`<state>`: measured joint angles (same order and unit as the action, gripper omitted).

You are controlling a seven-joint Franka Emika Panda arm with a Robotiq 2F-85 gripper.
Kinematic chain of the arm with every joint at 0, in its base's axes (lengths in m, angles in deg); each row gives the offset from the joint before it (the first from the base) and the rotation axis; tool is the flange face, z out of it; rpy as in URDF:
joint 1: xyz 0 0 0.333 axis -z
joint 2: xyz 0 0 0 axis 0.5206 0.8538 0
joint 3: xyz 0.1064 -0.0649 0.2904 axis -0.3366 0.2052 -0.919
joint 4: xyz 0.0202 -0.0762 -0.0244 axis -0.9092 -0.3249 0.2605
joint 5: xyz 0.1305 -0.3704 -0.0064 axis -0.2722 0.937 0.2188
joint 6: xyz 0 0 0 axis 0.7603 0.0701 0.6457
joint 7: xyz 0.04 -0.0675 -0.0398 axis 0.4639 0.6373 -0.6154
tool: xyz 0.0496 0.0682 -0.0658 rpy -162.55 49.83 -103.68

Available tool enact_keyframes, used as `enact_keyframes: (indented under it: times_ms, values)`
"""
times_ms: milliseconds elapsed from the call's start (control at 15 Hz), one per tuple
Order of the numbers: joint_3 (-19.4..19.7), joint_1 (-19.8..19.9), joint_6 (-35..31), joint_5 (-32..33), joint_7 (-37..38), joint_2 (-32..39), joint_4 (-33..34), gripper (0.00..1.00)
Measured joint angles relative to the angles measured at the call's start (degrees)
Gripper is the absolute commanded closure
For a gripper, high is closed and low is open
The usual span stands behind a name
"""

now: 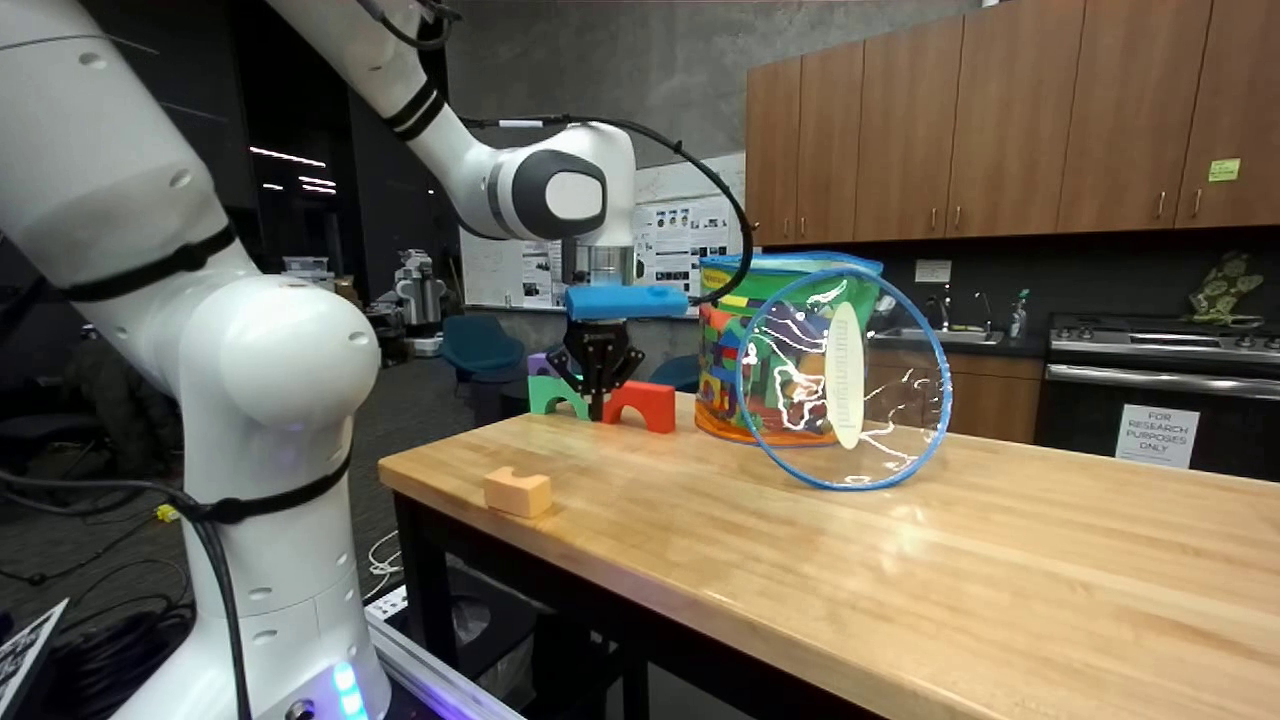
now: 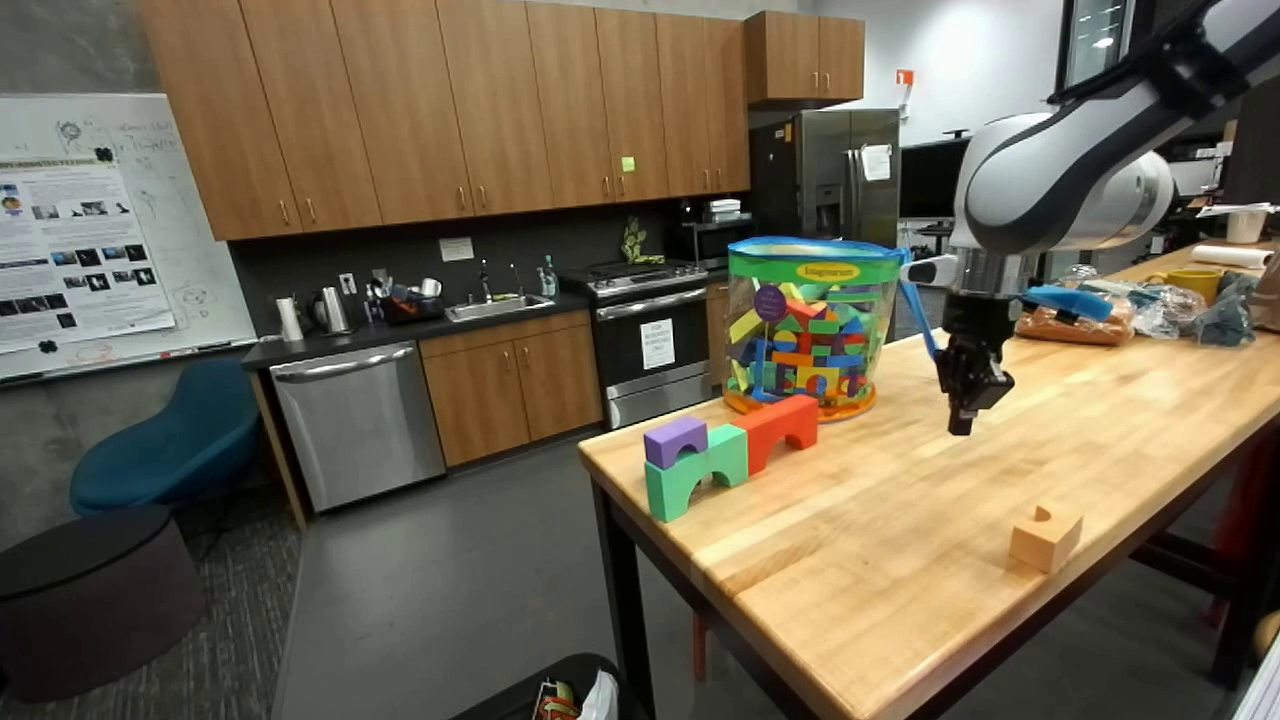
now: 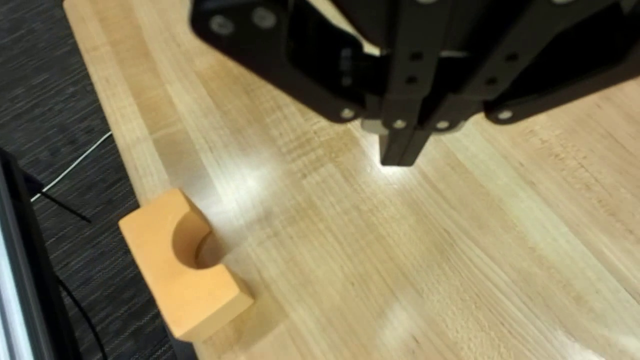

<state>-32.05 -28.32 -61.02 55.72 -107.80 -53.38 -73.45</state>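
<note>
My gripper (image 3: 398, 161) is shut and empty, its two fingertips pressed together, pointing down above the wooden table. It shows in both exterior views (image 1: 597, 408) (image 2: 962, 425). An orange block (image 3: 185, 297) with a round notch lies near the table edge, apart from the gripper; it shows in both exterior views (image 1: 517, 494) (image 2: 1042, 542). A green arch block (image 2: 665, 488) and a red arch block (image 2: 768, 425) stand end to end at a table edge. A small purple arch block (image 2: 674, 441) sits on the green one. In an exterior view the gripper overlaps the green (image 1: 545, 392) and red (image 1: 655, 402) blocks.
A clear round bag (image 2: 740, 375) full of colored blocks stands on the table (image 2: 900, 560) behind the red block. Its blue-rimmed clear lid (image 1: 900, 478) hangs open. Plastic-wrapped items (image 2: 1085, 325) and a yellow mug (image 2: 1195, 282) lie farther along the table.
</note>
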Motion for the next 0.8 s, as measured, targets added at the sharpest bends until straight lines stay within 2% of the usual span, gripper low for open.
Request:
enact_keyframes:
  times_ms: [400,800]
  values:
    - [0.00,1.41,8.76,5.55,7.48,-5.43,-0.09,1.00]
    - [-0.02,1.06,15.03,5.85,10.72,-7.71,-0.12,1.00]
